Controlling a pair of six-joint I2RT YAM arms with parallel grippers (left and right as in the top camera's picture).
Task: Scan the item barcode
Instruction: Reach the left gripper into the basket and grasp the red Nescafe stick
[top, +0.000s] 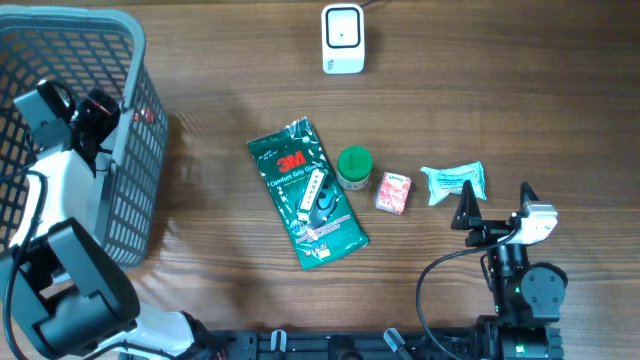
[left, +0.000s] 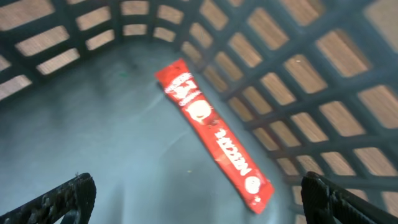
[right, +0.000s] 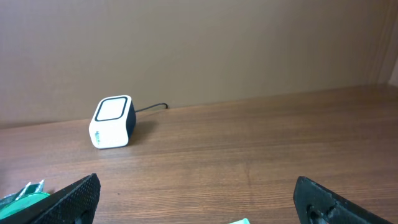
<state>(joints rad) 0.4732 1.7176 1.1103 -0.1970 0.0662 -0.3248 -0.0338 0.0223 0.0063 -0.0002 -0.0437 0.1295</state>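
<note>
Fingers (left: 56, 199) of the left claw (left: 199, 202) stand spread wide, holding nothing, inside the dark grey plastic lattice basket (left: 298, 93). Ahead of this claw, between its two fingers, a long narrow red foil stick sachet (left: 214, 143) lies flat on the basket's grey floor. Its long axis runs on a slant: the far end points away and to the left of the claw, and the near end comes close to the right-hand finger and the lattice wall. White lettering runs along its length, with a round white mark near the middle and another at the near end.

The right claw (right: 202, 202) is also spread wide and empty, held well above the brown wooden table (top: 220, 100). Well ahead of it and off to its left stands a white cube-shaped barcode scanner (right: 112, 121) with a dark-framed window and a cable behind. Just ahead of its left finger lies a teal crinkled wrapper (top: 453, 182). Further to its left are a small pink box (top: 394, 192), a green-lidded jar (top: 354, 167) and a green foil packet (top: 305, 195).
</note>
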